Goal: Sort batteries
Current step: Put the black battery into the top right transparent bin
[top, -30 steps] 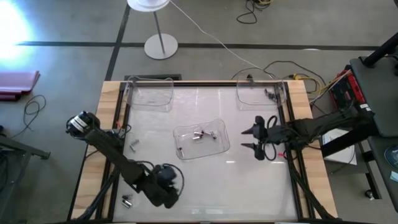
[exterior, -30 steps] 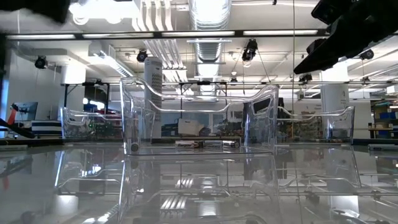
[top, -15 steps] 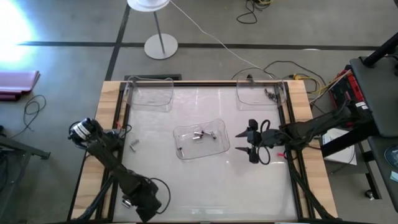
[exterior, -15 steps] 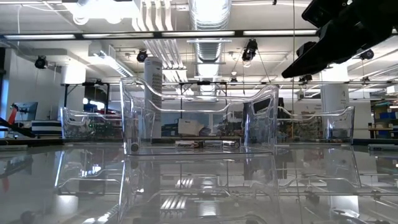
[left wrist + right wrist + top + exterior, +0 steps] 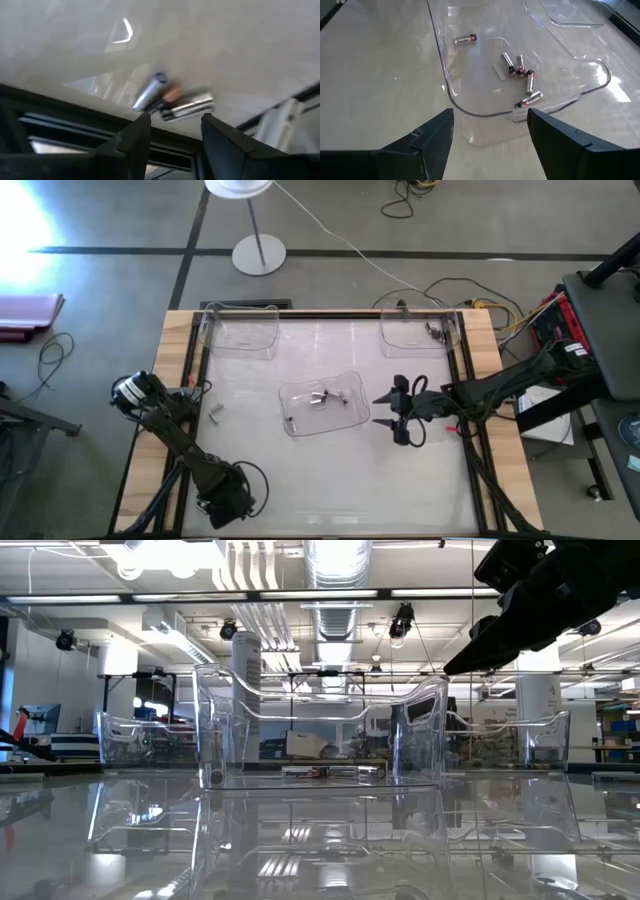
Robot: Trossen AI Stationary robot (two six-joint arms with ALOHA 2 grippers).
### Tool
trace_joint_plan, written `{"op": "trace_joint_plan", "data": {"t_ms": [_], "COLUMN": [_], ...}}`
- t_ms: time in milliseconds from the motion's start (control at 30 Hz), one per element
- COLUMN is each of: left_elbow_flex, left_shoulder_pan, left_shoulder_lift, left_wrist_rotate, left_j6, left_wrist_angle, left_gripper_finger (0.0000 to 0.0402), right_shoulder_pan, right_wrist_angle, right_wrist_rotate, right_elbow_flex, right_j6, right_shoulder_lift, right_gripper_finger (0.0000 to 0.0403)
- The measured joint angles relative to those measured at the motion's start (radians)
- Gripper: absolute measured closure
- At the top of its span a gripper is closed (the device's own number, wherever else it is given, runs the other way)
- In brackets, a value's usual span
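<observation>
The batteries lie in several places. Several are in the clear middle tray. A few sit in the far right tray, and one lies loose on the table. Three more lie close together near the table's left near corner. My left gripper is open just short of those three, which it hides in the high view. My right gripper hangs open above the table, just right of the middle tray.
An empty clear tray stands at the far left. The table has a dark frame rail along its left side and another along its right. A lamp base and cables lie beyond the far edge.
My left gripper has gone toward the table's left near corner, over the three batteries lying there. My right gripper has gone toward the table's left, closer to the middle tray, and in the low view its arm has come lower.
</observation>
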Motion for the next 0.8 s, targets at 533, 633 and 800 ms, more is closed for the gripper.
{"op": "trace_joint_plan", "data": {"t_ms": [533, 633, 800], "left_elbow_flex": [-0.006, -0.006, -0.006], "left_shoulder_pan": [0.003, 0.003, 0.003], "left_shoulder_lift": [0.117, 0.119, 0.119], "left_wrist_rotate": [0.112, 0.111, 0.108], "left_j6": [0.079, 0.08, 0.08], "left_wrist_angle": [0.014, 0.013, 0.013], "left_gripper_finger": [0.0246, 0.0246, 0.0246], "right_shoulder_pan": [0.0, 0.0, 0.0], "right_wrist_angle": [0.018, 0.023, 0.023], "right_wrist_rotate": [0.0, 0.0, 0.0], "right_elbow_flex": [0.0, 0.0, 0.0], "right_j6": [0.013, 0.013, 0.013], "right_shoulder_lift": [-0.001, -0.001, -0.001], "right_gripper_finger": [0.0183, 0.0182, 0.0182]}}
